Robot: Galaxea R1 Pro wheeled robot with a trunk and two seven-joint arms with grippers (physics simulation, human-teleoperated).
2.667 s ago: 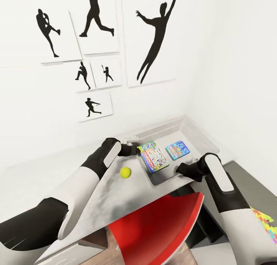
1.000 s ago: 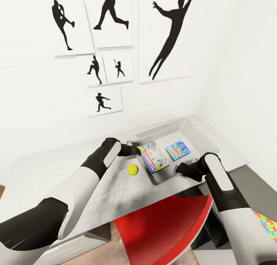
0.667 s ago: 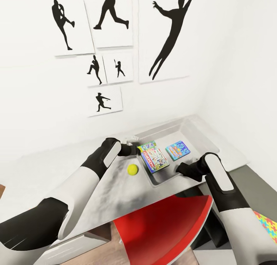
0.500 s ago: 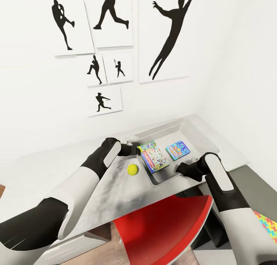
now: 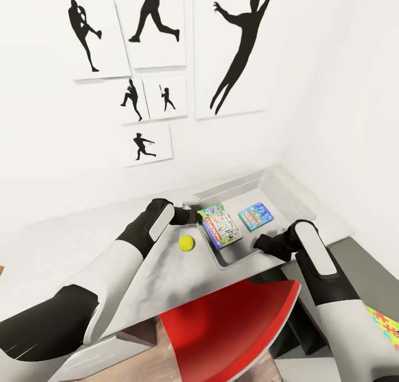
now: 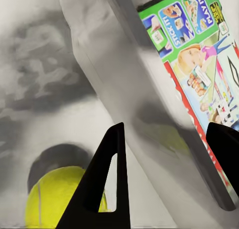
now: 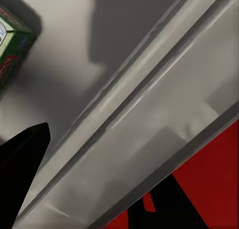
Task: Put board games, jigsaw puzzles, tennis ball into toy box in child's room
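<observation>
Sitting on the pale table [image 5: 166,276], the toy box [image 5: 288,196] serves as the landmark: a shallow translucent grey bin set against the white wall. Inside it lie two board games. The game [image 5: 211,210] with the green band and red border lies at the end of the toy box nearer the left arm, and the light blue game [image 5: 256,216] lies flat just beside it, toward the middle of the toy box.

Outside the toy box, the tennis ball [image 5: 186,243] rests on the table close to its near-left wall. The left gripper [image 5: 191,215] hangs over that wall; in the left wrist view its dark fingers [image 6: 102,184] are spread apart with nothing between them, the wall under the gap, the ball [image 6: 59,199] beside one finger and the game print beyond.

The right gripper [image 5: 260,243] hovers at the toy box's near rim. Whether it is spread or pressed together I cannot tell.

A red chair [image 5: 227,332] stands below the table edge in front of the toy box, and a jigsaw puzzle [image 5: 388,325] shows on the lower dark top well to the right of it.
</observation>
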